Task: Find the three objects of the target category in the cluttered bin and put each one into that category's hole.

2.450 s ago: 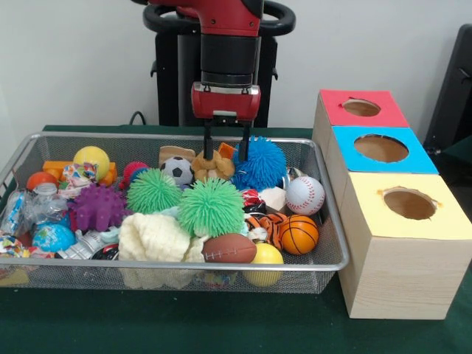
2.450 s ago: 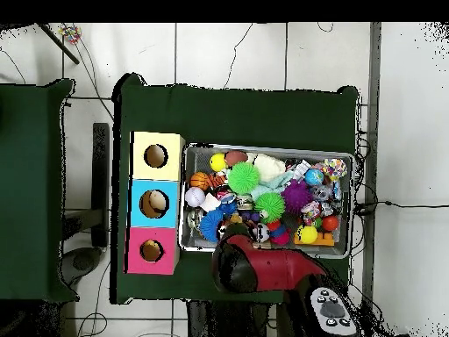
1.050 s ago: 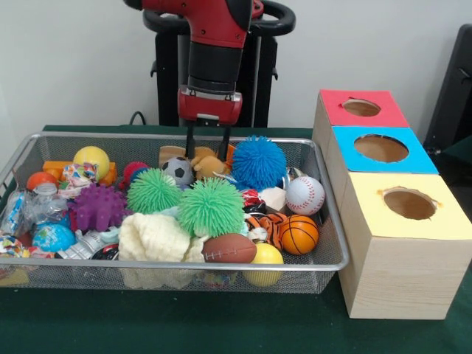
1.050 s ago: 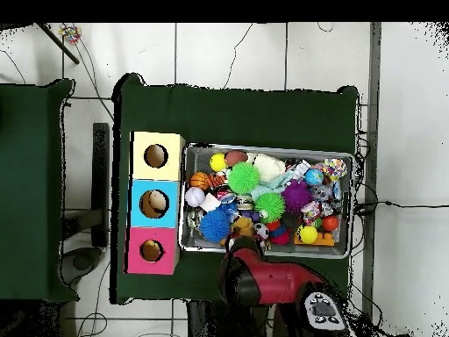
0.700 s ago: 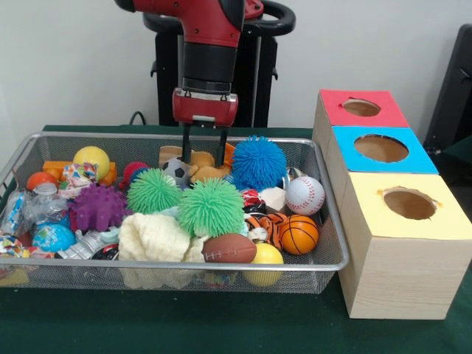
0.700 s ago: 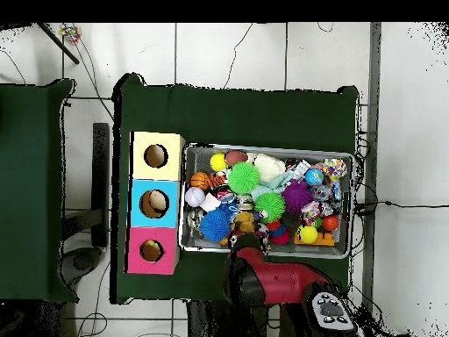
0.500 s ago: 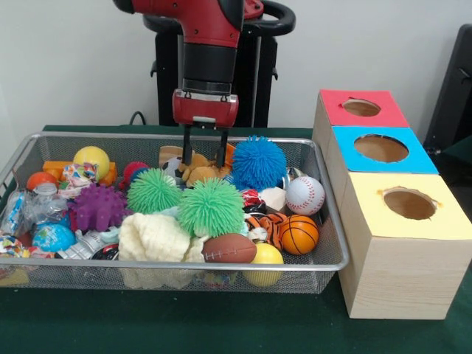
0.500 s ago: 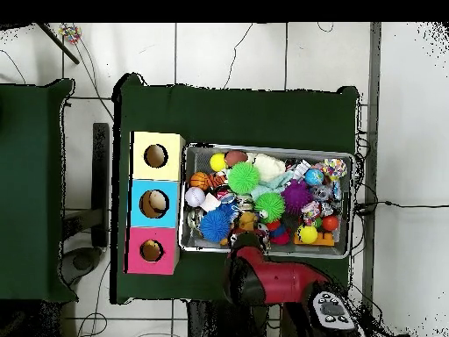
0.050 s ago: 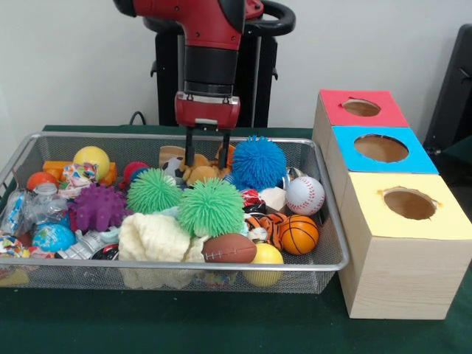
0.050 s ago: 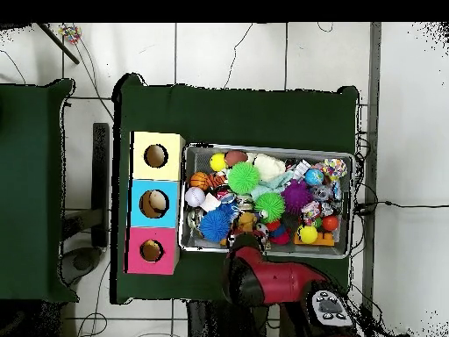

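The gripper's open fingers straddle the tan plush toy (image 9: 198, 171); I'd lift it straight up, clear of the blue spiky ball (image 9: 258, 163)

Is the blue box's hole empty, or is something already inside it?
Something is inside. The overhead view shows a pale rounded object in the hole of the blue-topped wooden box; what it is cannot be told.
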You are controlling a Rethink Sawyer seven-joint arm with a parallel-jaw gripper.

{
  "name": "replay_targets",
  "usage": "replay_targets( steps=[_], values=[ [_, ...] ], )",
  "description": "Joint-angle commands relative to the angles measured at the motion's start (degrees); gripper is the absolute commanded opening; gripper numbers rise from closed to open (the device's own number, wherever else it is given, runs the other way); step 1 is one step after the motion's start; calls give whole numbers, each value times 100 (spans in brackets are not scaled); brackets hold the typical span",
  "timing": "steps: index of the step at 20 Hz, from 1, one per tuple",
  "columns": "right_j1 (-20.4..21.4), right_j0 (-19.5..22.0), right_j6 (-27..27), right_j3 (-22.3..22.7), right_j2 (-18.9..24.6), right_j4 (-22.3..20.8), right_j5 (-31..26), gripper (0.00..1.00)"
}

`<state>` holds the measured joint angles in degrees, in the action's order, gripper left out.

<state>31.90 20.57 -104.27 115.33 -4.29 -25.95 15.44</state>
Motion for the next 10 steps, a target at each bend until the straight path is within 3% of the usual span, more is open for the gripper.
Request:
replay_targets(
  steps=[1, 7, 10],
  values=[
    [-231, -218, -709, -497, 271, 227, -191, 100],
    [-435, -406, -698, -621, 36, 349, -216, 100],
    [-411, -517, -660, -635, -76, 446, -514, 100]
  ],
)
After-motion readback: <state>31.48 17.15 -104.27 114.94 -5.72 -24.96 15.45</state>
